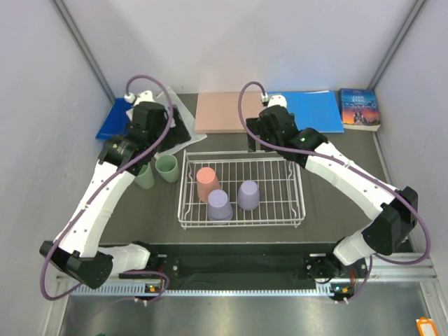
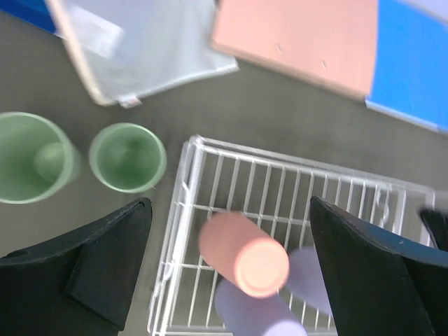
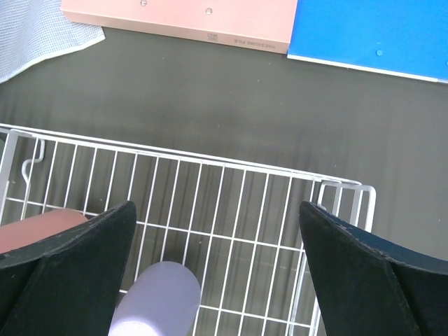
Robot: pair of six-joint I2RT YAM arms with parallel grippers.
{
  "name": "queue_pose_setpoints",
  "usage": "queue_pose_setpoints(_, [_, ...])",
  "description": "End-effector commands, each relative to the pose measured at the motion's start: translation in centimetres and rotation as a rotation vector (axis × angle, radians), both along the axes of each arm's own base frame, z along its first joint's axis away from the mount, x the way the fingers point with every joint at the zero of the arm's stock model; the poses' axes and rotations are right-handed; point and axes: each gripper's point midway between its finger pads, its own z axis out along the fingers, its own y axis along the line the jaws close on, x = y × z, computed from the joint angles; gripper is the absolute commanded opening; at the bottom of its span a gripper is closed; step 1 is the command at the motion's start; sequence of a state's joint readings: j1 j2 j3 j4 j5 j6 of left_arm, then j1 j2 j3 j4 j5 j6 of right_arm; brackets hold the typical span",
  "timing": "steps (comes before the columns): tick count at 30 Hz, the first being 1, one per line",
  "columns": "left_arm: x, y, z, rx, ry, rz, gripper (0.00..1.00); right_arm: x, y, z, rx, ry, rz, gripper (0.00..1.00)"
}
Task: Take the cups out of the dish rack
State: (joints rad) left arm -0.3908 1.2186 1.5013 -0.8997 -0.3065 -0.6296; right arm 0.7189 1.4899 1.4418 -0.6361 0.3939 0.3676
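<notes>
The white wire dish rack (image 1: 280, 210) sits mid-table and holds three upside-down cups: a salmon pink cup (image 1: 207, 183) and two lavender cups (image 1: 219, 206) (image 1: 248, 194). Two sage green cups (image 1: 166, 168) (image 1: 145, 175) stand upright on the table left of the rack. My left gripper (image 1: 173, 131) is open and empty, high above the rack's left end. In the left wrist view the pink cup (image 2: 245, 255) lies between the left gripper's (image 2: 229, 210) fingers, far below. My right gripper (image 1: 260, 134) is open and empty above the rack's far edge (image 3: 210, 157). A lavender cup (image 3: 157, 301) shows below the right gripper (image 3: 217, 210).
A pink board (image 1: 224, 112), a blue folder (image 1: 311, 108) and a book (image 1: 359, 108) lie along the back. A white mesh sheet (image 2: 140, 49) and a blue item (image 1: 115, 120) lie at the back left. Grey walls close in both sides.
</notes>
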Motion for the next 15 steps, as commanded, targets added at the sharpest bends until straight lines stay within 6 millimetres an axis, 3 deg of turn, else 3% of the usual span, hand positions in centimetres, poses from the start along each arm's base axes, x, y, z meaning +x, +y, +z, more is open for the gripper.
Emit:
queue_pose_setpoints(1, [-0.5, -3.4, -2.0, -0.010, 0.052, -0.110, 0.99, 0.3, 0.4, 3.2, 0.043, -0.080, -0.009, 0.98])
queue_pose_setpoints(5, [-2.3, -7.3, -3.4, 0.024, 0.077, -0.205, 0.99, 0.1, 0.2, 3.3, 0.059, -0.080, -0.024, 0.98])
queue_pose_setpoints(8, [-3.2, -8.7, -4.7, 0.043, 0.106, -0.226, 0.99, -0.3, -0.1, 3.0, 0.073, -0.074, -0.039, 0.98])
queue_pose_setpoints(11, [-4.1, -9.8, -6.4, 0.061, 0.138, -0.241, 0.99, -0.8, -0.3, 2.5, 0.085, -0.065, -0.046, 0.98])
queue_pose_setpoints(15, [-4.8, -9.3, -9.2, 0.096, 0.188, -0.198, 0.99, -1.2, -0.5, 1.7, 0.093, -0.056, -0.059, 0.98])
